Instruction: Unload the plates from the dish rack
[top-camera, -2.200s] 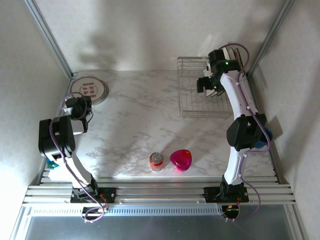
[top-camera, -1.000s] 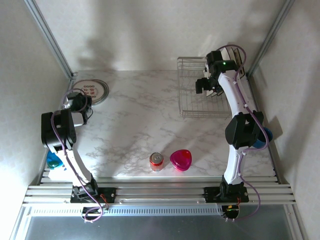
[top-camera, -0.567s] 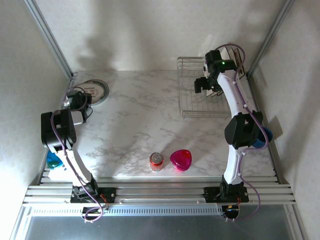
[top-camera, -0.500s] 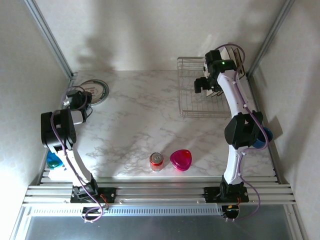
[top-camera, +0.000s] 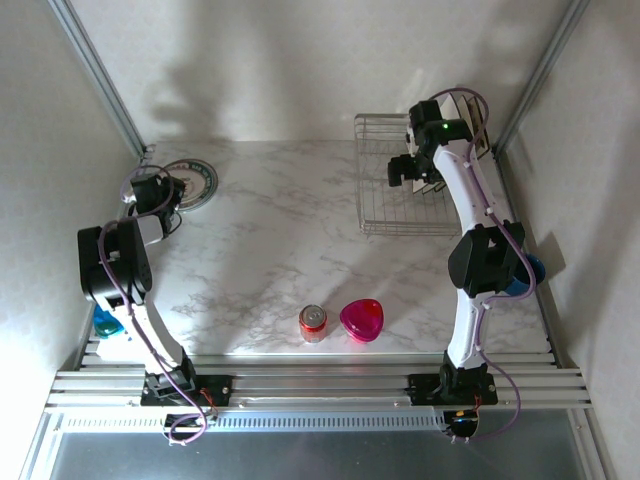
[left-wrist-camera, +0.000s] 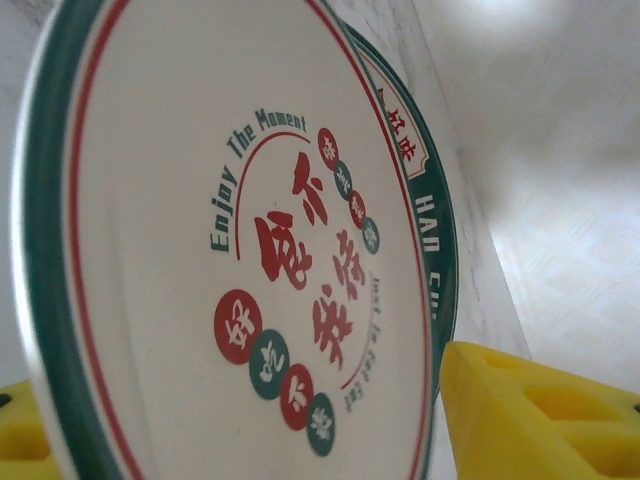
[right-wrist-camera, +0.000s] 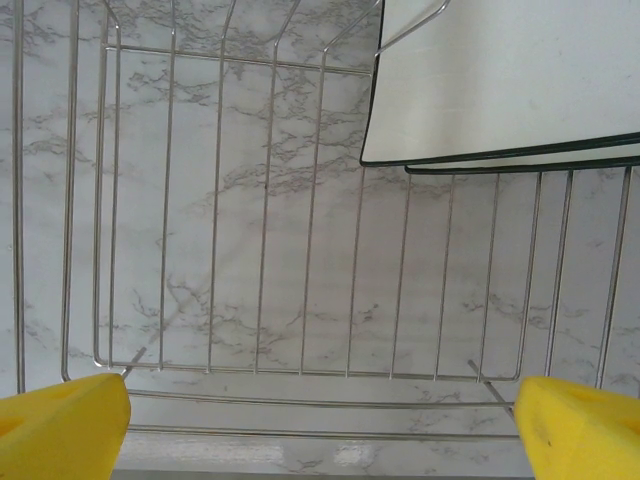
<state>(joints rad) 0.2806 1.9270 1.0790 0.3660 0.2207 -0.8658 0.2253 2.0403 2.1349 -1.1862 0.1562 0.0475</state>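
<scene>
Two round plates (left-wrist-camera: 250, 250), glossy white with green rims, lie stacked at the far left of the marble table (top-camera: 290, 240). Their red and green print is readable from the left wrist, not from above. The left gripper (top-camera: 152, 190) stands partly open about the upper plate's edge. The right gripper (right-wrist-camera: 320, 425) hangs wide open over the thin-wire dish rack (right-wrist-camera: 260, 250), which holds square plates (right-wrist-camera: 500, 80) with dark rims.
</scene>
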